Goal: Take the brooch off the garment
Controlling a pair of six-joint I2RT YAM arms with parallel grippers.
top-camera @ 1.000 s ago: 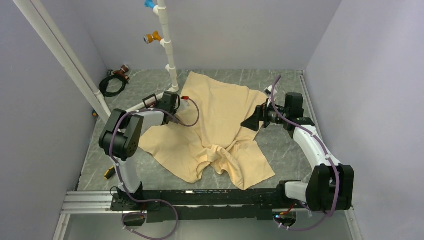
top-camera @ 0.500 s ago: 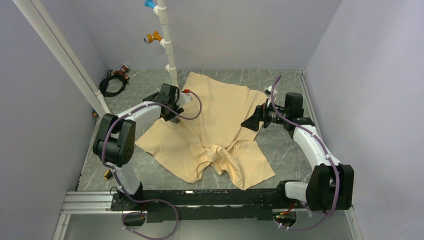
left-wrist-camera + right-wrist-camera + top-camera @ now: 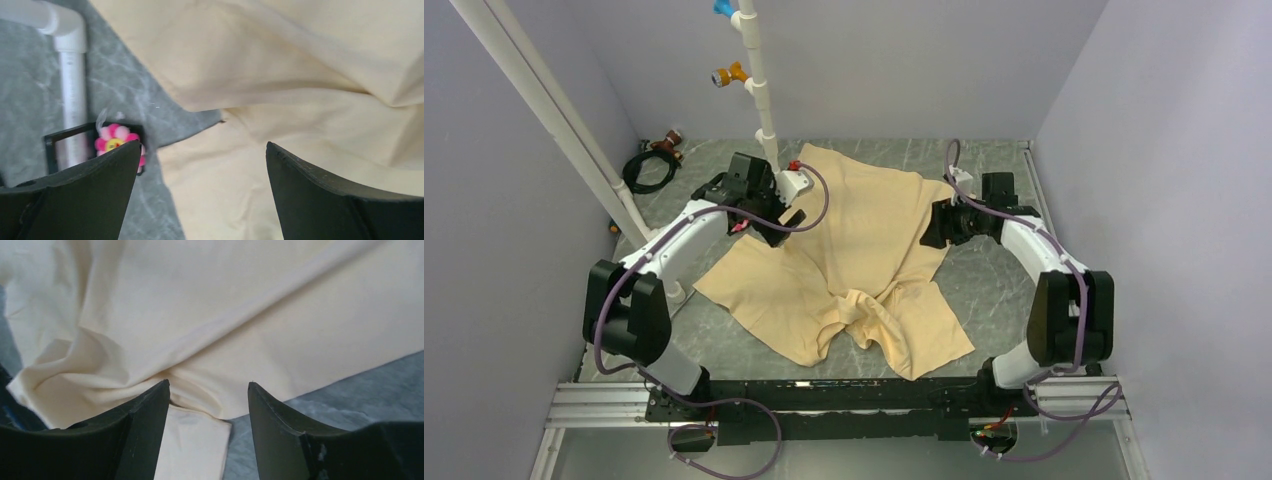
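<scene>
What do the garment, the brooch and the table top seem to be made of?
The garment looks like soft cloth, matte beige: it lies in folds and creases. The brooch seems plastic or enamel, with bright pink petals and a yellow centre; too small to be sure. The table top looks like grey stone or a marble-patterned sheet, with pale veins.
</scene>
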